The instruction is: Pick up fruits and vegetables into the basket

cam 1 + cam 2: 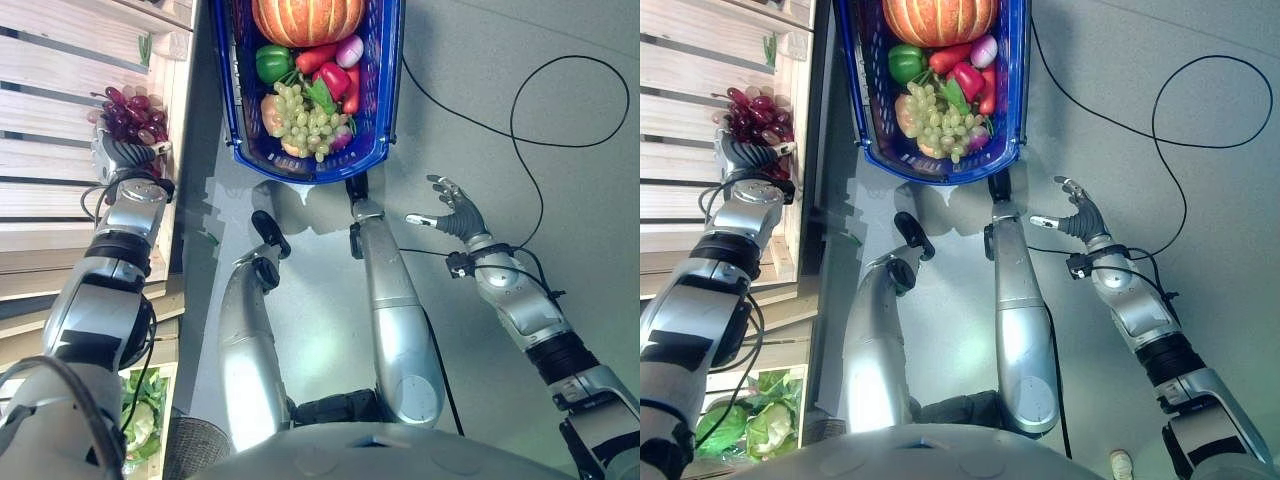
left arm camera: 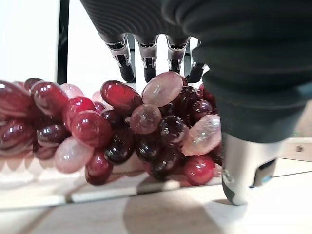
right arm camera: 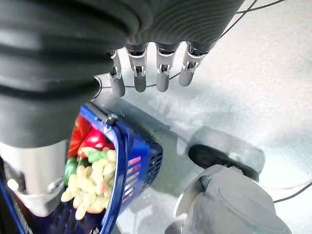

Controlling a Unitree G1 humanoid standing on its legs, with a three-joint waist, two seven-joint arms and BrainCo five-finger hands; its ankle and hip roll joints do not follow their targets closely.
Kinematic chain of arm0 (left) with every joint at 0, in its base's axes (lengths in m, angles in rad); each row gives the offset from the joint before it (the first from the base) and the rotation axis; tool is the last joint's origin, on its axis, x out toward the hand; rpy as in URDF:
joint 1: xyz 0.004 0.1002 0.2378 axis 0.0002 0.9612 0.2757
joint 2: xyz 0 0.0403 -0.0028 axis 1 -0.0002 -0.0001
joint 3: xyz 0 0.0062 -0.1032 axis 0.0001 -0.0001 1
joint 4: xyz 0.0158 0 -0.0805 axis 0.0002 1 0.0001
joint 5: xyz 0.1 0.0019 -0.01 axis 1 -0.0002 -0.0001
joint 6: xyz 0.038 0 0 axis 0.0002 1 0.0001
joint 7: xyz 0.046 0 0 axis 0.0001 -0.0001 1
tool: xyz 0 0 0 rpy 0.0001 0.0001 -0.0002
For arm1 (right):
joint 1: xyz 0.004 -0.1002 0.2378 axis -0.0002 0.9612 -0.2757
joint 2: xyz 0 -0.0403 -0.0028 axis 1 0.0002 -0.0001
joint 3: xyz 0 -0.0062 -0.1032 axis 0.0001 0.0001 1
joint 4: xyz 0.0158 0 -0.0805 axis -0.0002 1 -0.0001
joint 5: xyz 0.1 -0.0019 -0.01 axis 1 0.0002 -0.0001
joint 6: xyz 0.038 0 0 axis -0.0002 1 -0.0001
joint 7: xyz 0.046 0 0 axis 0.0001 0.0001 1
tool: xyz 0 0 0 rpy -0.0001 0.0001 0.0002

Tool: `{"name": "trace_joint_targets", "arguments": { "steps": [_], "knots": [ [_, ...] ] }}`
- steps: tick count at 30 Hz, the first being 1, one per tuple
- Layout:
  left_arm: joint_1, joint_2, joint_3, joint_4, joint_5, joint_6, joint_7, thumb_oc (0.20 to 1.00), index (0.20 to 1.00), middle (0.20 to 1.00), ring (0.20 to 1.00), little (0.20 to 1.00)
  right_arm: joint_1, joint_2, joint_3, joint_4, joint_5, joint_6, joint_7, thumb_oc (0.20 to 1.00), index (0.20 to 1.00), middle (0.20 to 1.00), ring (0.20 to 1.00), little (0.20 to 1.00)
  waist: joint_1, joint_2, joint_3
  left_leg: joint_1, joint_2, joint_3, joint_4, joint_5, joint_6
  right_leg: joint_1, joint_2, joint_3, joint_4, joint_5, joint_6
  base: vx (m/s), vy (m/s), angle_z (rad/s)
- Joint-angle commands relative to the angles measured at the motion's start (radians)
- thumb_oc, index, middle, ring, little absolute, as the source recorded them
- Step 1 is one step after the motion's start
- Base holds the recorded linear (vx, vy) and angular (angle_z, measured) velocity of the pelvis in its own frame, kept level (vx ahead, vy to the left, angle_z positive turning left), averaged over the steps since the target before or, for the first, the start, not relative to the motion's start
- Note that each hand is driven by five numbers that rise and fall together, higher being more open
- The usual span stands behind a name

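One bunch of red grapes lies on the wooden shelf, the left hand over it, fingers and thumb straddling it but not yet closed. It should close gently low around the cluster. Right hand hangs open beside the blue basket.

basket – heaped full | floor right of it – open

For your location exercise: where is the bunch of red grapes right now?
The red grapes lie on the wooden shelf at the robot's left, left of the blue basket, with the left hand reaching over them.
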State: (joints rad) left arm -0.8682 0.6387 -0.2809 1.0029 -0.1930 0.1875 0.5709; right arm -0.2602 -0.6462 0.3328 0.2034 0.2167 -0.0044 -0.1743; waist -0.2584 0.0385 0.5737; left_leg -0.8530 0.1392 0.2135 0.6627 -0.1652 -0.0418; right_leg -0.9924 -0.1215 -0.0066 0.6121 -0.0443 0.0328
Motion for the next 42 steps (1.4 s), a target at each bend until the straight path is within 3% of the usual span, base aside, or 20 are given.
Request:
{"name": "trace_joint_targets", "arguments": {
  "steps": [1,12,21,33,42],
  "knots": [
    [0.049,0.031,-0.030,0.121,0.011,0.075,-0.012,1.000,1.000,1.000,1.000,1.000,0.020,-0.002,0.044,-0.021,0.037,-0.045,-0.029,1.000,1.000,1.000,1.000,1.000,0.002,-0.052,-0.054,-0.063,-0.019,0.021,0.038,-0.089,0.034,-0.034,0.014,-0.001,-0.001,-0.065,0.039,0.00,0.000,0.00],
    [0.012,0.015,-0.023,0.121,-0.081,0.019,0.018,1.000,1.000,1.000,1.000,1.000,-0.013,-0.002,0.063,0.002,0.060,-0.066,-0.057,1.000,1.000,1.000,1.000,1.000,0.010,-0.056,-0.054,-0.102,-0.028,0.004,0.039,-0.091,0.036,-0.071,0.016,-0.006,-0.002,-0.057,0.038,0.00,-0.001,0.00],
    [-0.019,0.013,-0.050,0.138,-0.028,0.054,0.019,1.000,1.000,1.000,1.000,1.000,-0.038,0.001,0.069,0.019,0.075,-0.074,-0.061,1.000,1.000,1.000,1.000,1.000,0.010,-0.064,-0.054,-0.115,-0.030,-0.001,0.039,-0.091,0.035,-0.080,0.016,-0.014,-0.010,-0.048,0.038,0.00,0.000,0.00],
    [-0.076,0.000,-0.132,0.226,0.017,0.142,-0.219,1.000,1.000,1.000,1.000,1.000,-0.070,-0.010,0.074,0.051,0.089,-0.081,-0.055,1.000,1.000,1.000,1.000,1.000,-0.011,-0.065,-0.054,-0.137,-0.026,0.009,0.042,-0.092,0.037,-0.106,0.023,-0.004,-0.012,-0.041,0.034,0.00,0.009,-0.02],
    [-0.111,-0.016,-0.175,0.301,0.043,0.190,-0.316,1.000,1.000,1.000,1.000,1.000,-0.092,-0.008,0.094,0.082,0.108,-0.100,-0.043,1.000,1.000,1.000,1.000,1.000,-0.020,-0.072,-0.054,-0.137,-0.021,0.014,0.047,-0.094,0.037,-0.105,0.022,-0.002,-0.015,-0.036,0.034,0.00,-0.002,-0.03]
  ]
}}
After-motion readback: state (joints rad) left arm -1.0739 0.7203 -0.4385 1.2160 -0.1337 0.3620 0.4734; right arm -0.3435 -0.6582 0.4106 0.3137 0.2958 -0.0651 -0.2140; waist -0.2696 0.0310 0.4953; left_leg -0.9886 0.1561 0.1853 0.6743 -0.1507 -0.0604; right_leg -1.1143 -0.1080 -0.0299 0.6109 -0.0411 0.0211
